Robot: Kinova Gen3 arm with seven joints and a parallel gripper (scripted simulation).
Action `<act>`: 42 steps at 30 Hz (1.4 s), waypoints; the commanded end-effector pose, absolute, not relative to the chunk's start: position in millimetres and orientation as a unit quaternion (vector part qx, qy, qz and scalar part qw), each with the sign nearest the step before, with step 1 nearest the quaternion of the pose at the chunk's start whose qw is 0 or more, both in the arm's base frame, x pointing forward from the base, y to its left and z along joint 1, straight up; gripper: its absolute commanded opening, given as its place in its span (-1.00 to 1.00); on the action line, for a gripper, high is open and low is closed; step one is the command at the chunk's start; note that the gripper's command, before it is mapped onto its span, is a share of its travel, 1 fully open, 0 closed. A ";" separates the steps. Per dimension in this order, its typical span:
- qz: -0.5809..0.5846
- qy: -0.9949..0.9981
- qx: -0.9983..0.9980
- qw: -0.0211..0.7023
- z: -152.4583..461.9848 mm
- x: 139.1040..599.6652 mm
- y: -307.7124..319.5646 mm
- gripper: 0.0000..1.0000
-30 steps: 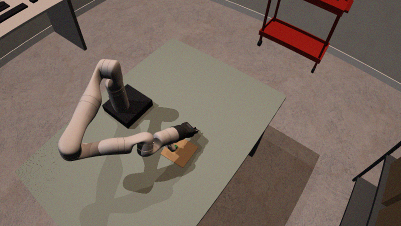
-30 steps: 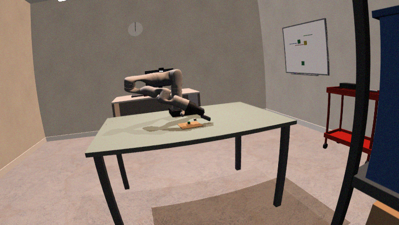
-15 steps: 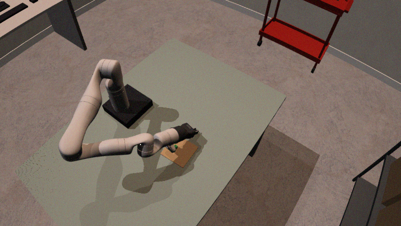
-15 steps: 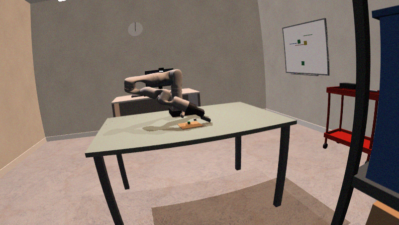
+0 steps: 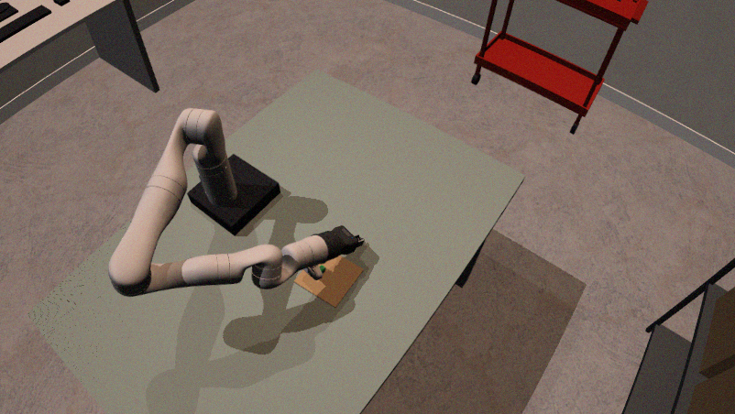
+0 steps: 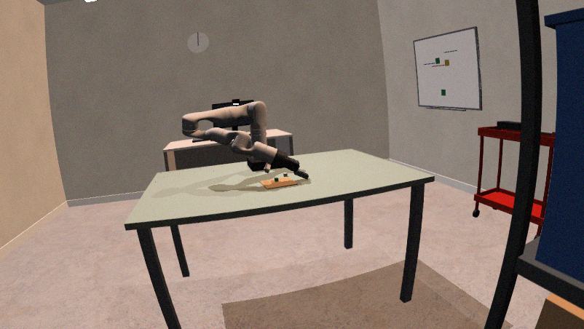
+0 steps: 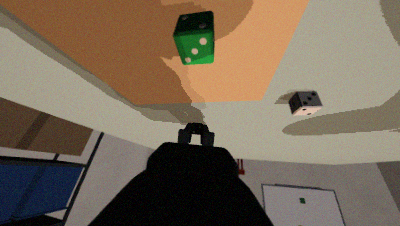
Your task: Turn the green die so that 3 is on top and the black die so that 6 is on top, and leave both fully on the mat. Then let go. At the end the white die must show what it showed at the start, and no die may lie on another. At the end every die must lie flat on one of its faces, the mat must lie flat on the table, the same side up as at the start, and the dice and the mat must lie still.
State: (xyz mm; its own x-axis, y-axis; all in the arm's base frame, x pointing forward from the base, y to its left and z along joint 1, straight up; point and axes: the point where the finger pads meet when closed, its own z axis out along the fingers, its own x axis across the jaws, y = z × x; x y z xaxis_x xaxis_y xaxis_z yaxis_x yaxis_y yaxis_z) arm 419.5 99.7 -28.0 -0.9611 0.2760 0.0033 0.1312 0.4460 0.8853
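You've got the pincer (image 5: 361, 240) (image 6: 306, 176) (image 7: 196, 130) narrowly parted, can't tell whether black die's between or not; in the wrist view, mat (image 5: 336, 290) (image 6: 279, 185) (image 7: 240, 75) and green die (image 5: 322, 268) (image 6: 276, 179) (image 7: 196, 46) above; likely bring it matward
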 end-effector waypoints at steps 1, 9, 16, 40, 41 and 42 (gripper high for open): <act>0.512 0.847 0.120 0.071 -27.4 419.8 99.7 -0.32; 0.512 0.847 0.120 0.071 -27.4 419.8 99.7 -0.32; 0.512 0.847 0.120 0.071 -27.4 419.8 99.7 -0.32; 0.512 0.847 0.120 0.071 -27.4 419.8 99.7 0.15; 0.512 0.847 0.120 0.071 -27.4 419.8 99.7 0.15; 0.512 0.847 0.120 0.071 -27.4 419.8 99.7 0.27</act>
